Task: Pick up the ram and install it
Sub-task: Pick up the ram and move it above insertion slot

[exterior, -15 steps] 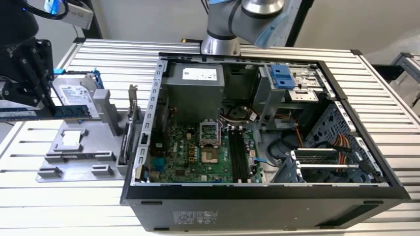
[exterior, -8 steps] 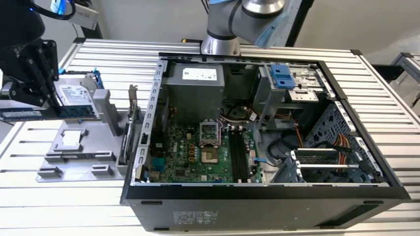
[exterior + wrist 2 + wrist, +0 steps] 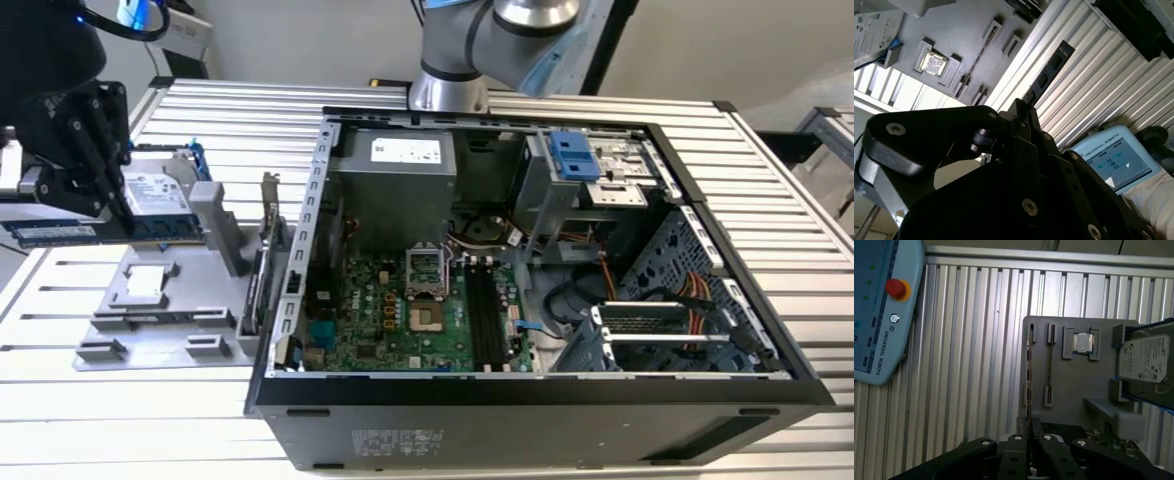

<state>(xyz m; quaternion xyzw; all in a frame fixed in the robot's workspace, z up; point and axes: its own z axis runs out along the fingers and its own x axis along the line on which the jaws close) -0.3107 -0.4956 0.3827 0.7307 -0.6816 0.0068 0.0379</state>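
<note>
Ribbed aluminium slats formed the table [image 3: 174, 420] in the exterior view, with a pale wall behind it. An open black computer case [image 3: 534, 400] lay on its side, its green motherboard [image 3: 400, 310] exposed, and the arm's silver base [image 3: 447, 90] rose just behind the case. On the exterior view's left sat a grey parts fixture [image 3: 160, 310] carrying a silver hard drive [image 3: 154, 190] in a blue bracket. The black gripper [image 3: 114, 215] hung over that fixture with its fingers pressed onto the ram [image 3: 54, 233] — the stick was held level, off the fixture and well apart from the case.

Second wrist view: the gripper [image 3: 1024, 107] was pinched on one end of the ram [image 3: 1049, 70], whose dark length with its row of chips jutted out over the slats. Beyond lay the grey fixture [image 3: 969, 35] with a processor [image 3: 934, 61] seated in a pocket, and a blue-grey teach pendant [image 3: 1114, 160] lay near the slats.

First wrist view: the ram [image 3: 1028, 370] appeared edge-on as a thin line, gripped between the closed fingers of the gripper [image 3: 1029, 437]. It ran along one edge of the fixture [image 3: 1074, 385] — whether touching could not be told. The processor [image 3: 1084, 342] and hard drive [image 3: 1149, 357] sat on the fixture, and the teach pendant [image 3: 879, 305] with its red button [image 3: 896, 287] rested on the slatted surface.
</note>
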